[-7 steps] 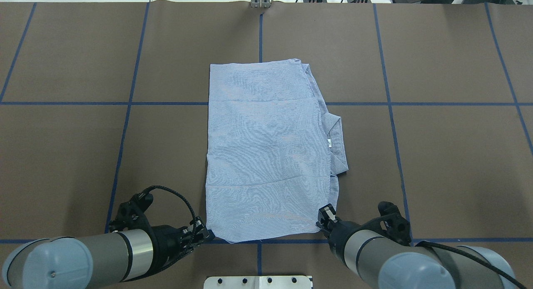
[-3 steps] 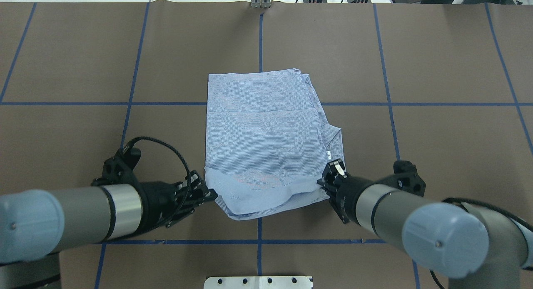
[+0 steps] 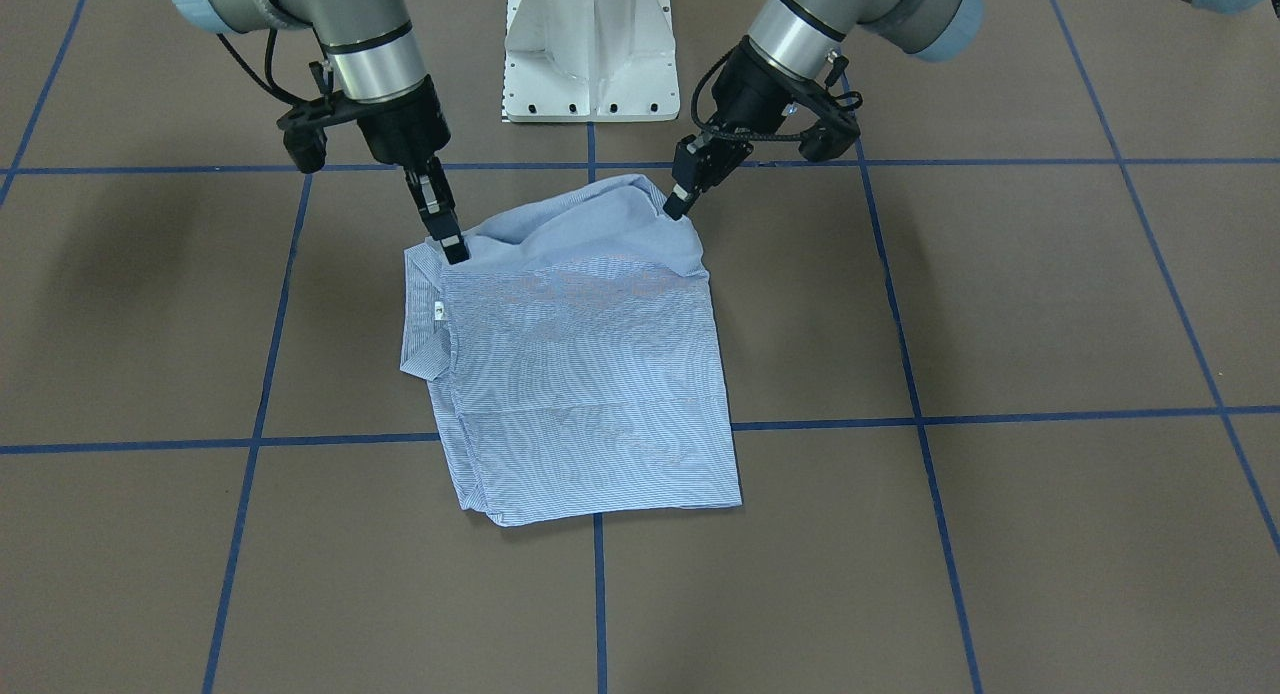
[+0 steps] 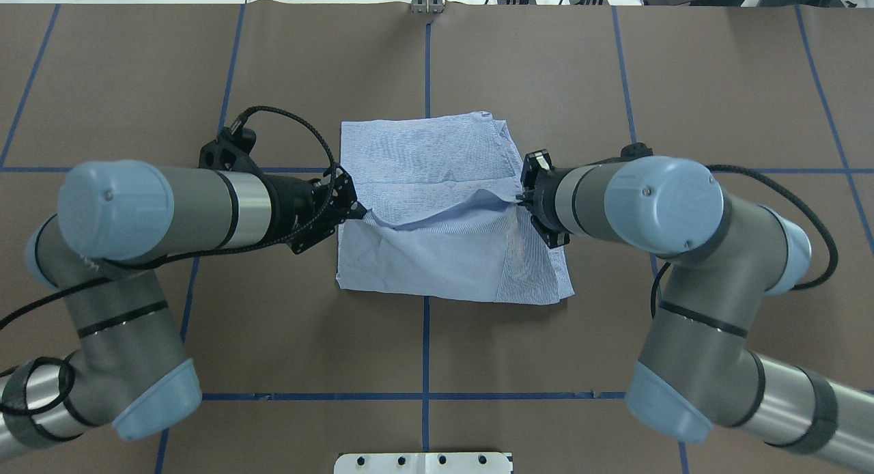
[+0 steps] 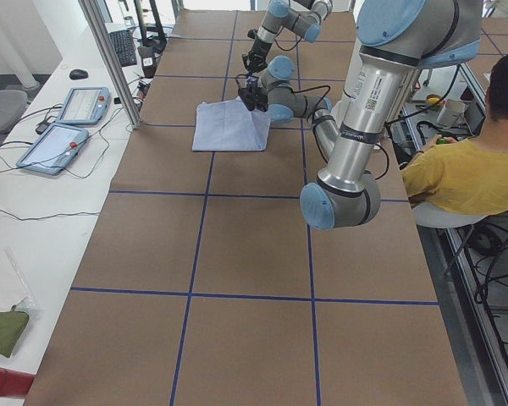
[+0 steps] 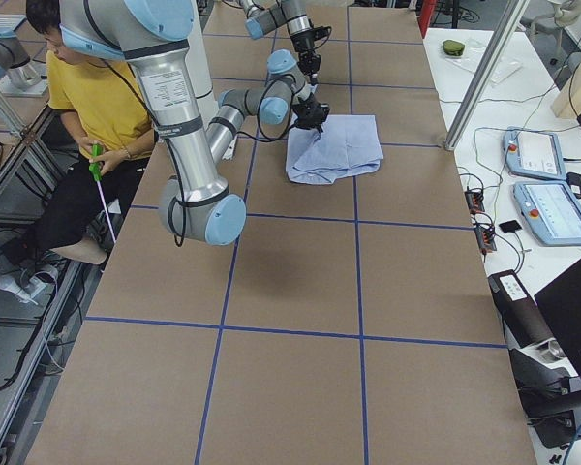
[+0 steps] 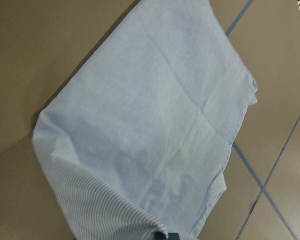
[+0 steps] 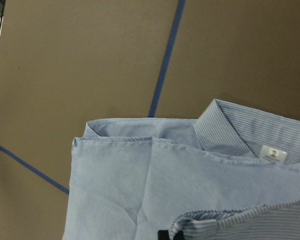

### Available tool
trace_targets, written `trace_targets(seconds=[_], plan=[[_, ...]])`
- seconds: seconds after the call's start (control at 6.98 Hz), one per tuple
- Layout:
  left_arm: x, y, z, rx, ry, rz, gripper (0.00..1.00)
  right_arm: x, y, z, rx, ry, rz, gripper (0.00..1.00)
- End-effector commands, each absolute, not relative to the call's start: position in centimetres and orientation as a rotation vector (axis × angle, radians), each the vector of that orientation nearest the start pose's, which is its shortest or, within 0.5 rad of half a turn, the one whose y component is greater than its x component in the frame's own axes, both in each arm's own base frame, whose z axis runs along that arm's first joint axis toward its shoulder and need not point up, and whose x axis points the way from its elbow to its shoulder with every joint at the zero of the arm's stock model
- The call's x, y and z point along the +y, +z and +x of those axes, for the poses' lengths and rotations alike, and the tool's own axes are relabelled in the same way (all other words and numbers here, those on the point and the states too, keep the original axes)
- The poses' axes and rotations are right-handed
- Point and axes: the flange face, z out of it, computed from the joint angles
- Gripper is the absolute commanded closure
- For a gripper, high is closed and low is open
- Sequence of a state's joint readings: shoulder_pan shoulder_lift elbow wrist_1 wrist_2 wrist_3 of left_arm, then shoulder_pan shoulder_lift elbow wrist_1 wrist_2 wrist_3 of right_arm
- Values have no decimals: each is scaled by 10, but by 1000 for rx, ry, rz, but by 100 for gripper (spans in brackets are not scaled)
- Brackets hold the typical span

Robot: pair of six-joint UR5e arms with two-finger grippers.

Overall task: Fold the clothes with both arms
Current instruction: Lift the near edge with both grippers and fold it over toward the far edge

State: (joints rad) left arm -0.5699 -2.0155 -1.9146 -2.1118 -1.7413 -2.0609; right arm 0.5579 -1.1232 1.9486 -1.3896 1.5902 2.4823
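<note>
Shirt [image 4: 423,153], seemingly soft and light: left gripper [image 4: 356,211] and right gripper [image 4: 522,198] are each pinching one corner of its raised edge, sagging between them.

Bright, even light (soft shadows).

Showed a finely blue-and-white striped shirt [image 4: 423,153], white neck label [image 8: 273,153], brown table [image 4: 751,85] with blue tape lines [image 4: 427,71], grey-and-silver left arm [image 4: 205,211] and right arm [image 4: 689,310], pale blue caps [image 4: 113,201].
</note>
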Motion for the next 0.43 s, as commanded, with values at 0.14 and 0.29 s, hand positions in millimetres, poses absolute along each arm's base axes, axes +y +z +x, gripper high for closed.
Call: trace_targets(seconds=[0.14,0.29], plan=[[-513,220,445,1273,-818,15,100,-531,224,-457,-1024,1344,-191,100],[-529,237,452,1270,-815,33,100,-556,227,-475,-1028,1352,-187,100]])
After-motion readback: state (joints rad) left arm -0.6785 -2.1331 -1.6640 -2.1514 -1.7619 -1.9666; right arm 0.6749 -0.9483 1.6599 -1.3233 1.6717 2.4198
